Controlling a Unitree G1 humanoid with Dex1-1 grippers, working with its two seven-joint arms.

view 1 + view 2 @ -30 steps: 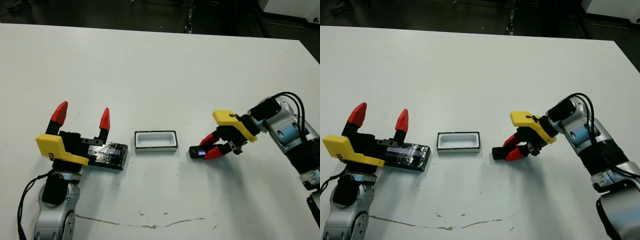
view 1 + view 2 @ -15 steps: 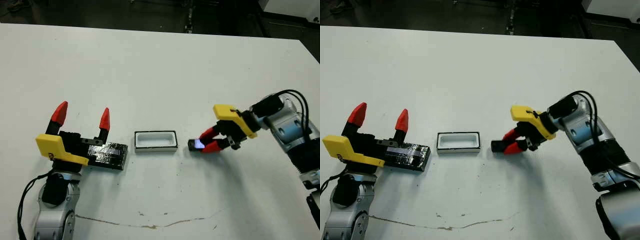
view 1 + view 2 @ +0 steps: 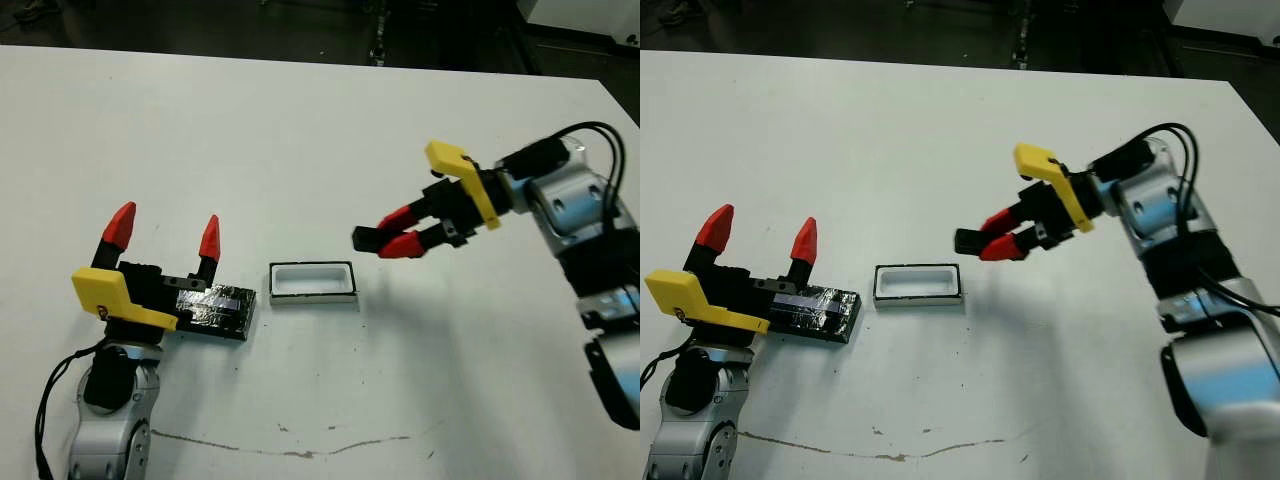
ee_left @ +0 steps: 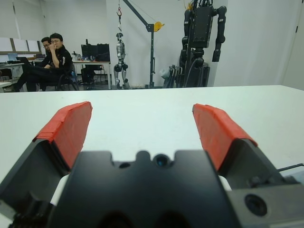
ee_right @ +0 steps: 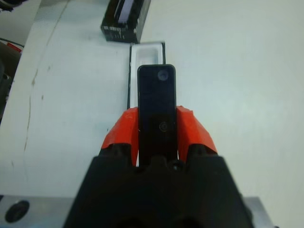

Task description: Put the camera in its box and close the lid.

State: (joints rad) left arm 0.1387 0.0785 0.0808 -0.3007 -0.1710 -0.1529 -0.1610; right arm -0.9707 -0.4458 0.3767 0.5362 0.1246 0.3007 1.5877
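Right gripper (image 3: 392,232) is clamped on the camera (image 3: 365,238), one red fingertip on each long side of the dark bar. Camera and gripper are held in the air, clear of the white table (image 3: 300,140), above and to the robot's right of the box (image 3: 312,281). In the right wrist view, the camera (image 5: 156,105) projects forward from between the fingers (image 5: 122,133), its far end overlapping the open box (image 5: 147,51) seen beyond it.

The box rests on the table with its white cavity facing up and nothing inside. The lid (image 3: 215,310) lies flat on the table just beside the box, on the robot's left.

Left gripper (image 3: 165,232) sits over the lid's outer end, fingertips (image 4: 69,129) spread wide apart and holding nothing. Two seated people (image 4: 50,57) are visible beyond the table.
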